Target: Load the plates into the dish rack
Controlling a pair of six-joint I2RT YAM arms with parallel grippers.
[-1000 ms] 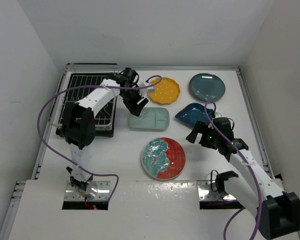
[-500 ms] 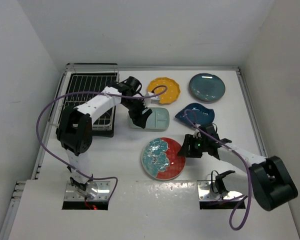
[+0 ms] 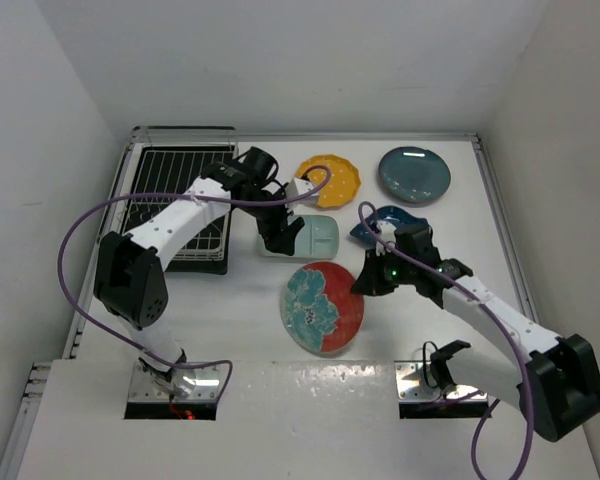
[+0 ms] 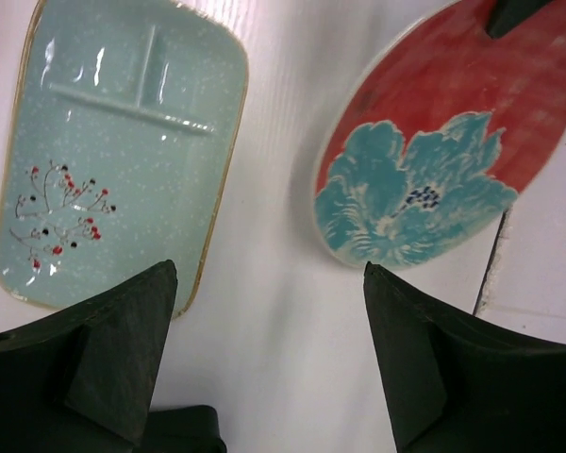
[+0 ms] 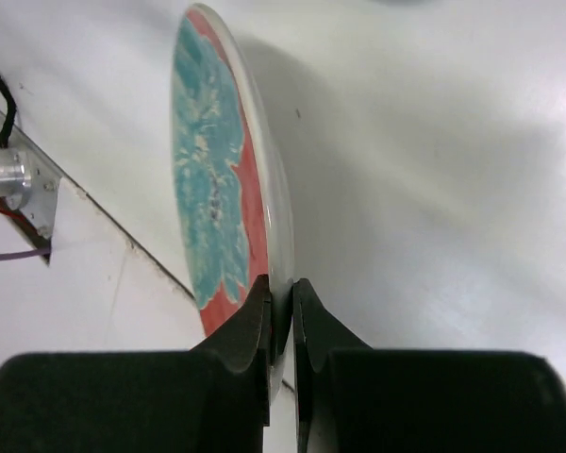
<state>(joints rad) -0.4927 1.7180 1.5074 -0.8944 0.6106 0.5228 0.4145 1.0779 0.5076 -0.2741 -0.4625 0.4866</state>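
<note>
The red-and-teal floral plate (image 3: 323, 308) (image 4: 434, 160) (image 5: 226, 179) is tilted up off the table on its right side. My right gripper (image 3: 366, 280) (image 5: 281, 285) is shut on its right rim. My left gripper (image 3: 280, 236) (image 4: 269, 274) hangs open over bare table, its left finger above the corner of the pale blue divided plate (image 3: 315, 237) (image 4: 113, 160). Further back lie the yellow scalloped plate (image 3: 330, 181) and the dark teal round plate (image 3: 414, 173). The dark blue leaf plate (image 3: 390, 220) is partly hidden by my right arm. The black wire dish rack (image 3: 170, 205) stands at the back left.
The left arm's purple cable (image 3: 75, 260) loops out beside the rack, and the right arm's cable (image 3: 365, 225) arches over the leaf plate. Metal mount plates (image 3: 175, 382) sit at the near edge. White walls close in on three sides.
My right gripper has swung in to the floral plate, shut on its rim and tipped it up. My left gripper moved up beside the pale blue plate and opened wider.
</note>
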